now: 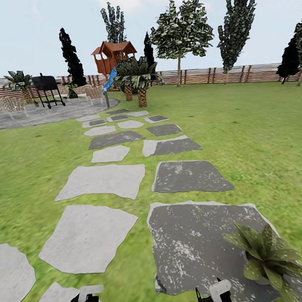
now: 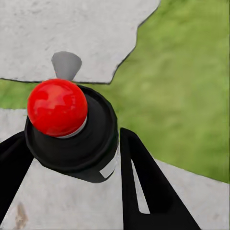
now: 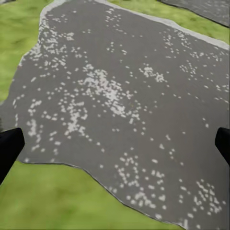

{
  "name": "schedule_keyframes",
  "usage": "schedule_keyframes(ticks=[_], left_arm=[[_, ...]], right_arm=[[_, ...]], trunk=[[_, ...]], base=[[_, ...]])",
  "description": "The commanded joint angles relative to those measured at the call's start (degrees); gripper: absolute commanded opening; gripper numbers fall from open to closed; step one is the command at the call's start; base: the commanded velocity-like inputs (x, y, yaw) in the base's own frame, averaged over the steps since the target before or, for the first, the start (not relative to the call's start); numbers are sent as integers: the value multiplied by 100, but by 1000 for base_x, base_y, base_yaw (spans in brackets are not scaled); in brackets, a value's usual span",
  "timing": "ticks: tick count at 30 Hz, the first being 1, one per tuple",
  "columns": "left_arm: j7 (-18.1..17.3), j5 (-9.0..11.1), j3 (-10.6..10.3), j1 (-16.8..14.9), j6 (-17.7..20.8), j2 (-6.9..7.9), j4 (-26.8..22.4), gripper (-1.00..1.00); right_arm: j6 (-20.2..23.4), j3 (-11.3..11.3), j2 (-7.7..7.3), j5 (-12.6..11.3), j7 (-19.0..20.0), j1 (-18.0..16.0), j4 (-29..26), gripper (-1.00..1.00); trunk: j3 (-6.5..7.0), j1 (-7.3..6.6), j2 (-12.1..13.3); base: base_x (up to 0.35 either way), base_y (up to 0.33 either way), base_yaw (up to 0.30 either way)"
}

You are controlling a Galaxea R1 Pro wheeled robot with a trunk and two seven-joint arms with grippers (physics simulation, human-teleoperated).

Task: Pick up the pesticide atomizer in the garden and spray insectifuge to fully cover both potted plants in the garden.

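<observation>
The left gripper (image 2: 72, 158) clamps the pesticide atomizer (image 2: 72, 139) (red-capped); the right gripper (image 3: 115, 143) gapes wide above a dark slab (image 3: 124, 96) near one potted plant (image 1: 269, 255).

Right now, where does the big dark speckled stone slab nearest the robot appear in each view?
Head view: dark slab lower right of centre, a potted plant at its right corner.
Right wrist view: it spreads across most of the picture.
Left wrist view: pale slabs and grass behind a black red-capped bottle.
Shared landmark: the lawn bordering the slabs.
</observation>
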Motion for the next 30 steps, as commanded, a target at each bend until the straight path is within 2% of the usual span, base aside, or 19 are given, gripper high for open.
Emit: schedule_keyframes(ticks=[1,18,19,21,23,30], left_arm=[[26,40,-50,-3,-16,2,1,-100],[45,44,-43,61,-49,11,15,-100],[46,46,-42,103,-138,8,12,-100],[51,43,-41,224,-708,5,16,-100],[113,42,-43,272,-944,-1,18,-100],[214,7,-58,366,-1102,-15,23,-100]], right_arm=[[-3,46,-3,15,-60,-4,6,100],[-3,46,-33,22,-60,-4,9,100],[-3,46,-33,23,-60,-4,9,100],[-3,46,-33,17,-60,-4,82,100],[-3,46,-28,10,-60,-4,157,100],[-3,46,-25,7,-60,-4,193,100]], trunk=[[-5,2,-2],[-5,2,-2],[-5,2,-2],[-5,2,-2],[-5,2,-2],[-5,2,-2]], base=[[306,152,0],[308,146,0],[308,145,0],[309,145,0],[309,145,0],[309,144,0]])
